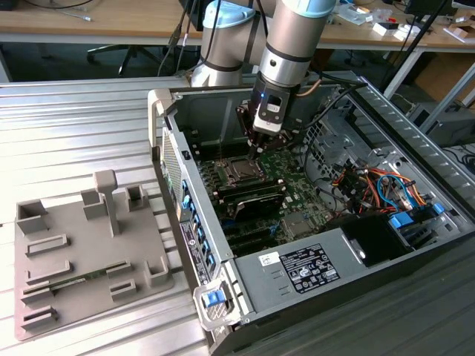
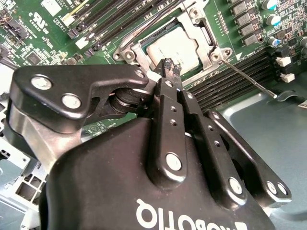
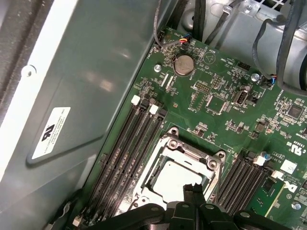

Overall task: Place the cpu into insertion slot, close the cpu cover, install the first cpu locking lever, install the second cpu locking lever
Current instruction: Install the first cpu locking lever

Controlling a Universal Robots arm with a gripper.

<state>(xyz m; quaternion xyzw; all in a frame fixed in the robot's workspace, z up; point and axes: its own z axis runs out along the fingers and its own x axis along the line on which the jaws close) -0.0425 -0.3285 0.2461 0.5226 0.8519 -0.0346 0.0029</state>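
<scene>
**Shut gripper poised over the seated cpu**

Exterior view: at centre frame, my gripper (image 1: 252, 151) hung just above the cpu (image 1: 239, 171). Second wrist view: my fingers (image 2: 169, 72) were pressed together, holding nothing, tips over the cpu's edge. First wrist view: the cpu cover (image 3: 192, 150) lay framing it.

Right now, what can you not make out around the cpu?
1. Second wrist view: the gripper hides one edge of the cpu and of the cpu cover; whether its tips touch them is unclear.
2. First wrist view: the picture's edge and the gripper cut off part of the cpu cover.
3. Exterior view: the insertion slot is too small to show whether the cover is latched.
</scene>
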